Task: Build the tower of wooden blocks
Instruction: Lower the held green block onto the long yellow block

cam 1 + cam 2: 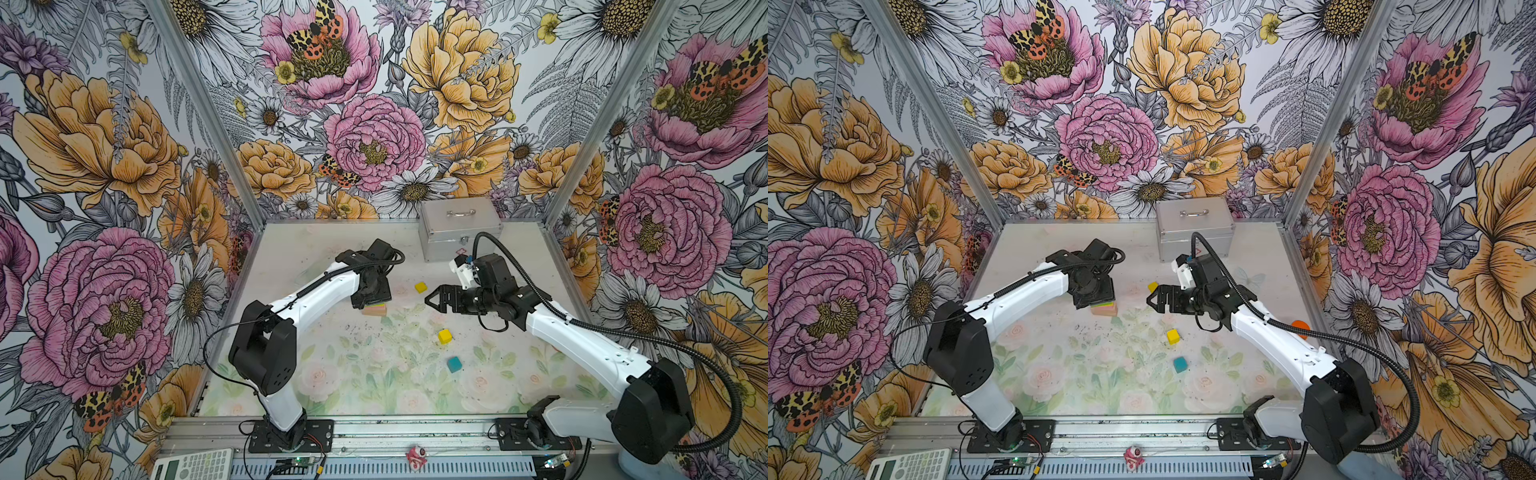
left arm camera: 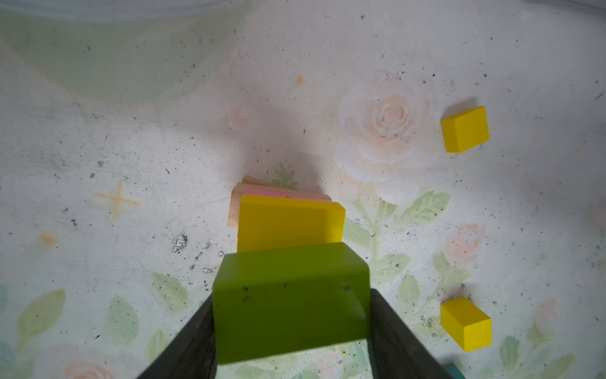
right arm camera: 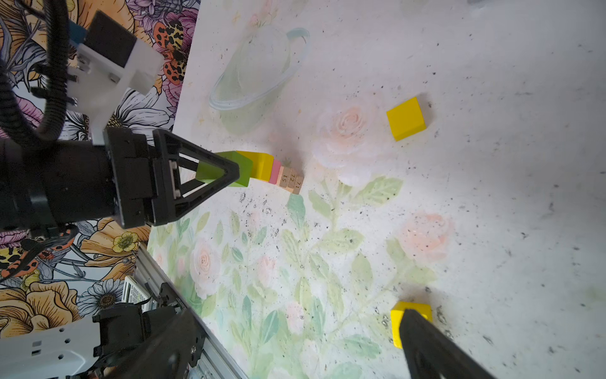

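Note:
The tower [image 1: 375, 310] stands mid-table: tan bars [image 3: 290, 180] at the base, then a pink slab [image 3: 274, 172] and a yellow slab [image 2: 288, 223]. My left gripper [image 2: 292, 298] is shut on the green bar [image 2: 290, 295], holding it right over the yellow slab; whether they touch I cannot tell. My right gripper [image 1: 430, 300] hangs open and empty to the right of the tower. Two yellow cubes [image 1: 420, 286] [image 1: 444, 336] and a teal cube [image 1: 454, 364] lie loose on the table. In the right wrist view one fingertip [image 3: 426, 344] hides part of a yellow cube [image 3: 398, 315].
A silver metal case [image 1: 459, 228] stands at the back right against the wall. An orange object [image 1: 1300, 326] peeks out behind the right arm. A calculator [image 1: 193, 465] and a small pink figure [image 1: 415, 457] lie on the front rail. Flowered walls close in three sides.

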You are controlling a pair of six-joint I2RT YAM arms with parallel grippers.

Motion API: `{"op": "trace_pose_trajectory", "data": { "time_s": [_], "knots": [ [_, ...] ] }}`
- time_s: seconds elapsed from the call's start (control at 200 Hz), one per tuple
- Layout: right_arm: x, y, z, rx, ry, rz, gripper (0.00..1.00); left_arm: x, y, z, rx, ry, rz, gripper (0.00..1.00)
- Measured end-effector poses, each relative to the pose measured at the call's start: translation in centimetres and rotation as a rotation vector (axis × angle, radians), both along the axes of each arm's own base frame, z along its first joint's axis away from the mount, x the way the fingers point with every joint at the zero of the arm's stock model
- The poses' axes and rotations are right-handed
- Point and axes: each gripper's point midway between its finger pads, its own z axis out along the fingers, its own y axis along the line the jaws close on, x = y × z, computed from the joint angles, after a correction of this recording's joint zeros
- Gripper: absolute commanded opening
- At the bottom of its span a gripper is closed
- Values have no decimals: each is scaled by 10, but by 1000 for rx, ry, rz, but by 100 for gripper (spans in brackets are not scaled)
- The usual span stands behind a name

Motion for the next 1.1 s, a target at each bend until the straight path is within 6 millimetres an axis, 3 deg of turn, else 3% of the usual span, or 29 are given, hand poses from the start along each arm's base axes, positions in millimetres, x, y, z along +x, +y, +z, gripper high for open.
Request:
{"op": "trace_pose_trajectory", "data": {
  "time_s": [0.27, 1.101],
  "knots": [
    [1, -1, 0, 0, 1, -3, 100, 3, -3, -11, 13, 14, -22, 50],
    [0, -2, -2, -4, 11, -5, 100, 11, -6, -9, 13, -18, -70, 49]
  ]
}}
